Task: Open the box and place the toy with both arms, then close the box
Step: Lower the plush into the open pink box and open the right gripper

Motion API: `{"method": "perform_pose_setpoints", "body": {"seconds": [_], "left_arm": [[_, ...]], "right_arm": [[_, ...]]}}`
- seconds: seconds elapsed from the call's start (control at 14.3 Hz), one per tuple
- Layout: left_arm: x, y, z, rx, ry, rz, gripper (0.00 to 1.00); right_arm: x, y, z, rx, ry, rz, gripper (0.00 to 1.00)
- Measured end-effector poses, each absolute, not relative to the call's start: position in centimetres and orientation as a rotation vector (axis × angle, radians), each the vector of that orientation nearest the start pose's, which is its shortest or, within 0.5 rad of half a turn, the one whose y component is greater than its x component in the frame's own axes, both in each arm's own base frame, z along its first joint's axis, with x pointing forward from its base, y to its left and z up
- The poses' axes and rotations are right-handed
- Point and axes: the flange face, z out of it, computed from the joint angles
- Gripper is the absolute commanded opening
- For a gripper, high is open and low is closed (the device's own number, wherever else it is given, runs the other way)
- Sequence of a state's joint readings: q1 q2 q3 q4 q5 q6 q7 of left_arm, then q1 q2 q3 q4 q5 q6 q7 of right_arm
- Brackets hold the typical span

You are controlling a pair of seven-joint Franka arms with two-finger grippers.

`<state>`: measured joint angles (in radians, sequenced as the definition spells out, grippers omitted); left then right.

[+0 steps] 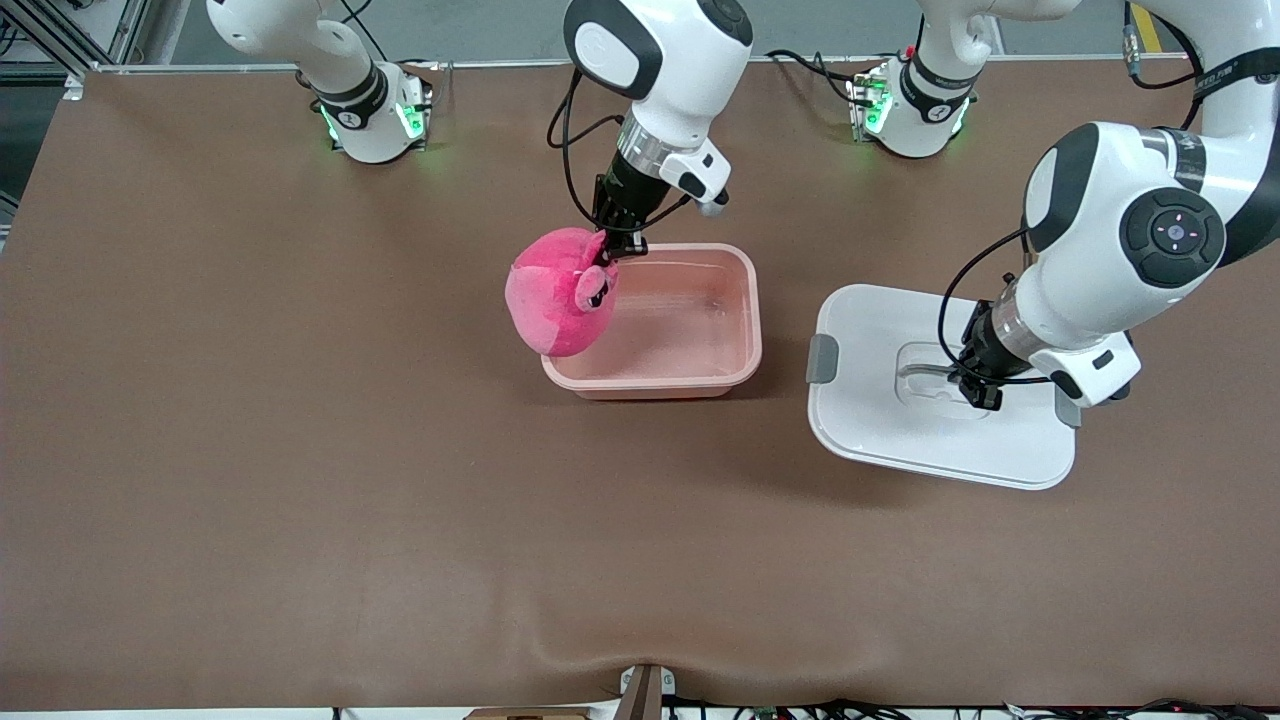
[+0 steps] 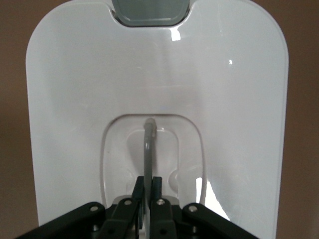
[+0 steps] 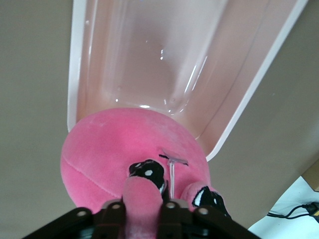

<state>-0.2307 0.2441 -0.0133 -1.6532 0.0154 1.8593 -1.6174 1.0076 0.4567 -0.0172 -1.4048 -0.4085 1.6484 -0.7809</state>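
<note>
Hot-pink plush toy (image 1: 560, 292), likely soft and light, hangs over translucent pink tub's (image 1: 742, 352) rim, right tool (image 1: 607, 252) pinching its ear; left tool (image 1: 978, 391) clamped on white lid's (image 1: 870, 420) handle

— Can we get into the box (image 1: 700, 375)?
— Only partly: the toy (image 1: 560, 292) overhangs its rim at the right arm's end, the rest gapes free.
— And the lid (image 1: 880, 440)?
— We see it flat near the table's (image 1: 250, 450) left-arm end.
</note>
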Motion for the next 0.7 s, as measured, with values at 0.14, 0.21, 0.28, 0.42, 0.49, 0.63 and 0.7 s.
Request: {"method": "perform_pose_setpoints", "body": {"seconds": [0.14, 0.21, 0.28, 0.42, 0.49, 0.63, 0.7], "left_arm": [[61.2, -15.1, 46.4, -2.405, -1.963, 0.021, 0.0], [61.2, -15.1, 46.4, -2.405, -1.963, 0.021, 0.0], [61.2, -15.1, 46.4, -2.405, -1.963, 0.021, 0.0], [61.2, -15.1, 46.4, -2.405, -1.962, 0.021, 0.0], [61.2, -15.1, 46.4, -2.405, -1.962, 0.021, 0.0], [61.2, -15.1, 46.4, -2.405, -1.962, 0.021, 0.0], [61.2, -15.1, 46.4, -2.405, -1.962, 0.021, 0.0]], "right_arm": [[40.0, 54.1, 43.3, 1.637, 2.151, -0.22, 1.0], [40.0, 54.1, 43.3, 1.638, 2.15, -0.219, 1.0], [40.0, 54.1, 43.4, 1.639, 2.149, -0.218, 1.0], [40.1, 54.1, 43.6, 1.641, 2.148, -0.212, 1.0], [40.1, 54.1, 43.7, 1.643, 2.146, -0.207, 1.0], [40.4, 54.0, 44.1, 1.65, 2.141, -0.198, 1.0], [40.7, 53.9, 44.4, 1.657, 2.135, -0.193, 1.0]]}}
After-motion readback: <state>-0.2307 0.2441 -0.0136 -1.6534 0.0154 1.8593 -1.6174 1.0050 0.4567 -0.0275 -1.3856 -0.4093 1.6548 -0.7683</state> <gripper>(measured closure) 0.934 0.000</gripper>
